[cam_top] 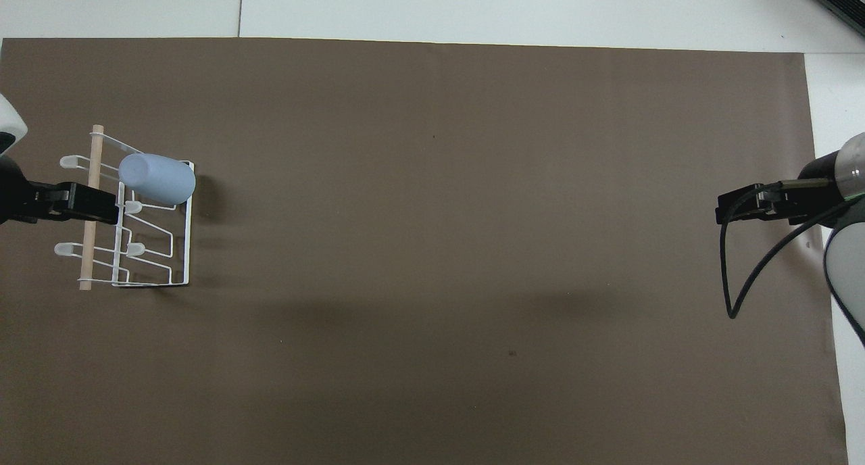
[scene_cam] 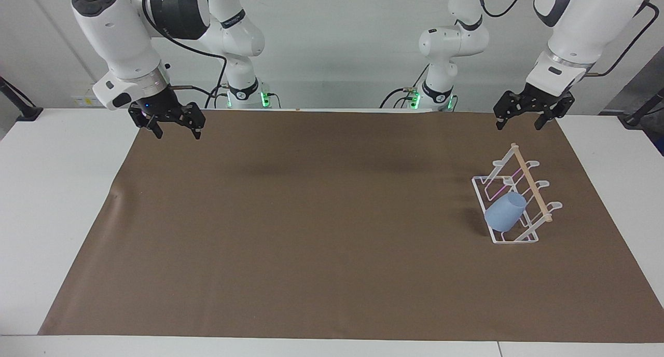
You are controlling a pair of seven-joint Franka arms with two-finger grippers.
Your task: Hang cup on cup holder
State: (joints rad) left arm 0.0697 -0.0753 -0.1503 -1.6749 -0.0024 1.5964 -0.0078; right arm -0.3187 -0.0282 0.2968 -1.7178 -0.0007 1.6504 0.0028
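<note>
My left hand [scene_cam: 530,119] hangs empty with its fingers spread, raised over the robots' edge of the brown mat [scene_cam: 311,217] at the left arm's end of the counter [scene_cam: 62,191], clear above the cup holder [scene_cam: 519,204]; my right hand [scene_cam: 171,124], also spread and empty, waits over the mat's corner at the right arm's end. The cup [scene_cam: 504,211] sits mouth-down on a slanted prong at the end of the holder farther from the robots, near the left arm's edge; I judge the hanging done. Risks as I see them: the cup seems only slipped over the prong, so it could slide off; the wire rack looks light, so any low sweep by the left hand could tip it. Nothing else stands on the mat; no obstruction noted.
</note>
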